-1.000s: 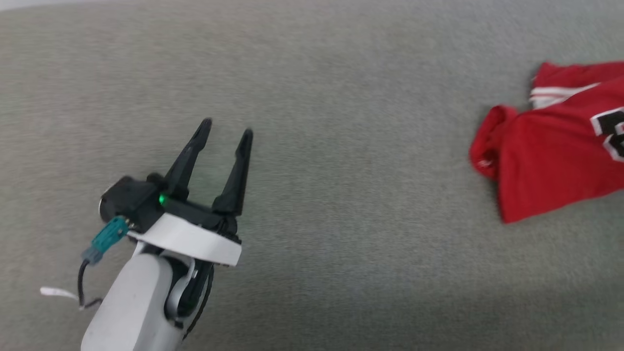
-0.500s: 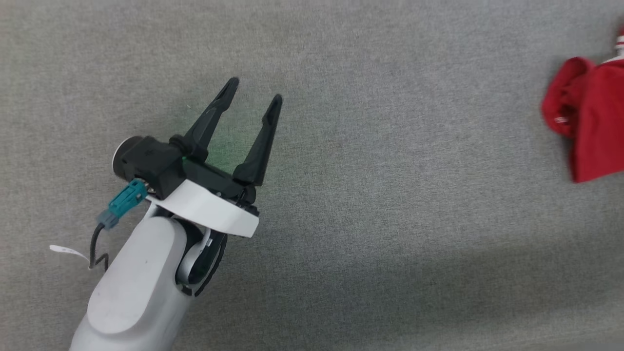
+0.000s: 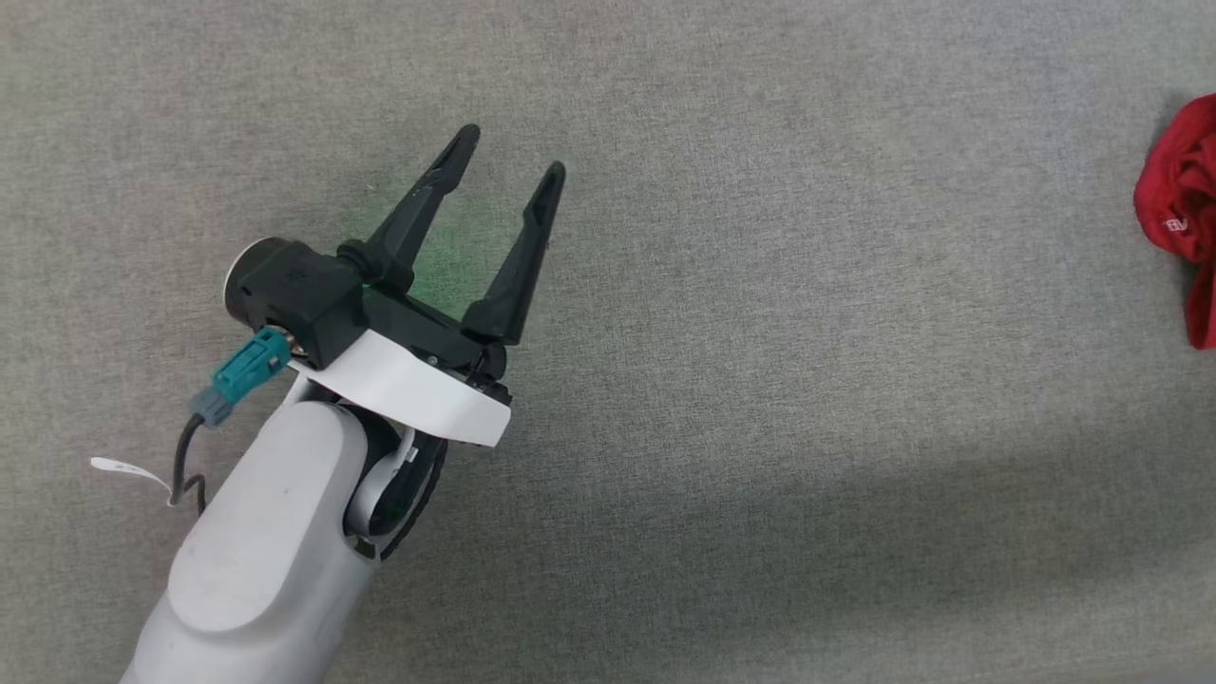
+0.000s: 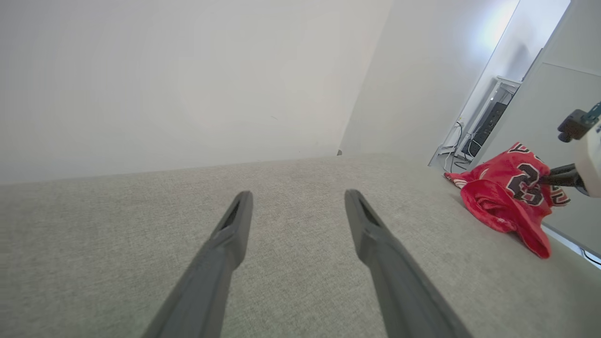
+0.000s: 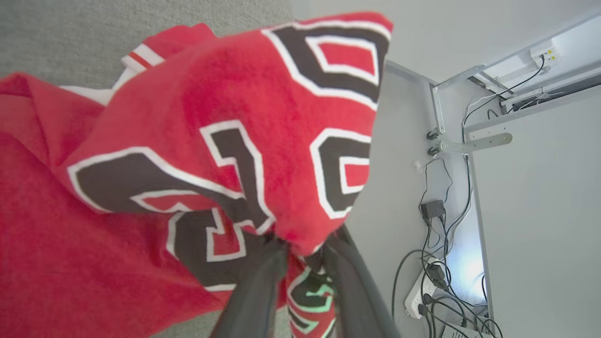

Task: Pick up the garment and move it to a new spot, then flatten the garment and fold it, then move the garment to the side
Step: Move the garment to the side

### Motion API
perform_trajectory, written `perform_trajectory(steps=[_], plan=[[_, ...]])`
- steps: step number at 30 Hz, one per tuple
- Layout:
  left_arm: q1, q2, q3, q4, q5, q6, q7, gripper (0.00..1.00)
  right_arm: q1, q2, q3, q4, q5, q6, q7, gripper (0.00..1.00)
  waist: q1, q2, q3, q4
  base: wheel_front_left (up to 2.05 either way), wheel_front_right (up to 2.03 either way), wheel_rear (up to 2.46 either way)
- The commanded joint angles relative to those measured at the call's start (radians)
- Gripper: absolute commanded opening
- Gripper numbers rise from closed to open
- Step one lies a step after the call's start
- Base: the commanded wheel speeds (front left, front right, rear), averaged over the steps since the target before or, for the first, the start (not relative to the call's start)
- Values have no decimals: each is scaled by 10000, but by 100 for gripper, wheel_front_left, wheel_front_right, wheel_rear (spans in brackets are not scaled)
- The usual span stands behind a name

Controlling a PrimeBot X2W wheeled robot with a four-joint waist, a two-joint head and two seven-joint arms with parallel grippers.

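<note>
the red shirt (image 4: 493,206) carries a big black number (image 4: 522,184) with a white outline. in the left wrist view only a "3" can be made out. in the right wrist view the same black digits lie over creased and folded cloth, so they cannot be read whole there. in the head view a small white mark (image 3: 1176,225) sits on the red cloth, too small to read.

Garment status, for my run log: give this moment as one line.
garment: bunched, far right | right tool: pinching it | left tool: open, empty
</note>
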Motion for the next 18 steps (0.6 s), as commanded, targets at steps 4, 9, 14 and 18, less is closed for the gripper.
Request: perform_trajectory(steps=[4, 9, 14, 18], plan=[[31, 87, 149, 16, -56, -27, -52, 100, -236, 162, 13, 192, -44, -49, -169, 100, 0, 0, -209, 10, 0, 0, 0], [368, 144, 520, -49, -10, -27, -52, 100, -382, 181, 208, 72, -90, -49, -359, 100, 0, 0, -571, -5, 0, 0, 0], [823, 215, 1004, -96, 53, -27, -50, 100, -446, 337, 220, -173, 168, -49, -653, 100, 0, 0, -1001, 35, 0, 0, 0], [1272, 246, 1361, -150, 114, -27, -52, 100, -147, 454, 302, -426, 391, -49, -1027, 100, 0, 0, -1383, 158, 0, 0, 0]])
